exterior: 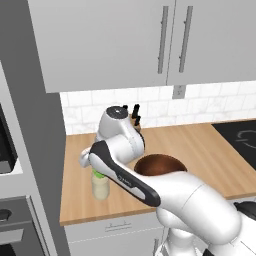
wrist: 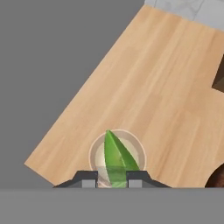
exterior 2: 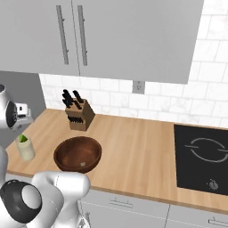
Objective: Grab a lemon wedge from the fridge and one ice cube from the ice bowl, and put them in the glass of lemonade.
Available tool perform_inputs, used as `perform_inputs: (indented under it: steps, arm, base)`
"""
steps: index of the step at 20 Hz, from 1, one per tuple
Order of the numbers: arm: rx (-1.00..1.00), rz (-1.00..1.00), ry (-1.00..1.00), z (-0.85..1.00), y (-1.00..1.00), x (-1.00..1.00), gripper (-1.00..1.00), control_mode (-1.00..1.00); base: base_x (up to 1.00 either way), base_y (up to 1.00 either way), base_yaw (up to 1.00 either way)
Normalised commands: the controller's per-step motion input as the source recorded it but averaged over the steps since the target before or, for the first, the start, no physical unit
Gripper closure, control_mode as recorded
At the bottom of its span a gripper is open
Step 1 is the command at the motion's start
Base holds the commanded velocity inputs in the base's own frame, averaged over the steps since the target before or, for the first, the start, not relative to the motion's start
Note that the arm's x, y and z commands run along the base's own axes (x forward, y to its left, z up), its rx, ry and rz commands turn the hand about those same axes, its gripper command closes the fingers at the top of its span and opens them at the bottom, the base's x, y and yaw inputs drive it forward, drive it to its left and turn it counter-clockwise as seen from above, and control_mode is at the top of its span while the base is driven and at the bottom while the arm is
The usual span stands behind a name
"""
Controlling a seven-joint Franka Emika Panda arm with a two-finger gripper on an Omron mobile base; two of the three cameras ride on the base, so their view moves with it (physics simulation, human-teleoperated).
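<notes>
A: What stands at the far left?

B: The grey side of the tall oven cabinet, flush against the left end of the wooden surface (exterior 2: 133, 151). Just right of it, near the front edge, is the glass of lemonade (exterior 2: 25, 148).

A: And the tool?

B: The tool (wrist: 111, 179) hangs directly over the glass. Its fingertips (wrist: 89, 178) are closed down to a narrow gap, pinching the lemon wedge (wrist: 116, 159), whose point sticks out over the pale liquid.

A: What crowds it?

B: In the left base view, the arm's own elbow and forearm pass just right of the glass. Right of the glass sits the ice bowl (exterior 2: 78, 154), near but apart. I can't make out any ice in it.

A: Further right?

B: A knife block (exterior 2: 80, 115) behind the bowl by the tiled wall, then bare wood, then a black cooktop (exterior 2: 202, 158) at the right end. Pale wall cabinets (exterior 2: 129, 35) hang above.
</notes>
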Motion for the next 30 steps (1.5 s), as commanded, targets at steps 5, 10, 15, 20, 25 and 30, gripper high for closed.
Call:
perform_inputs:
  steps: [5, 10, 15, 20, 25, 30]
  arm:
    - [0.0, 0.0, 0.08, 0.0, -0.01, 0.0, 1.0, -1.0]
    - [0.0, 0.0, 0.08, 0.0, -0.05, 0.0, 1.0, -1.0]
    - [0.0, 0.0, 0.13, 0.0, -0.01, 0.17, 1.0, -1.0]
    - [0.0, 0.0, 0.07, 0.13, 0.0, 0.03, 1.0, -1.0]
    - [-0.03, 0.0, 0.0, 0.0, 0.09, 0.0, 1.0, -1.0]
    - [0.0, 0.0, -0.01, -0.03, 0.03, 0.0, 1.0, -1.0]
  base:
    - [0.0, 0.0, 0.0]
    - [0.0, 0.0, 0.0]
    - [0.0, 0.0, 0.0]
    - [0.0, 0.0, 0.0]
    - [0.0, 0.0, 0.0]
    - [0.0, 0.0, 0.0]
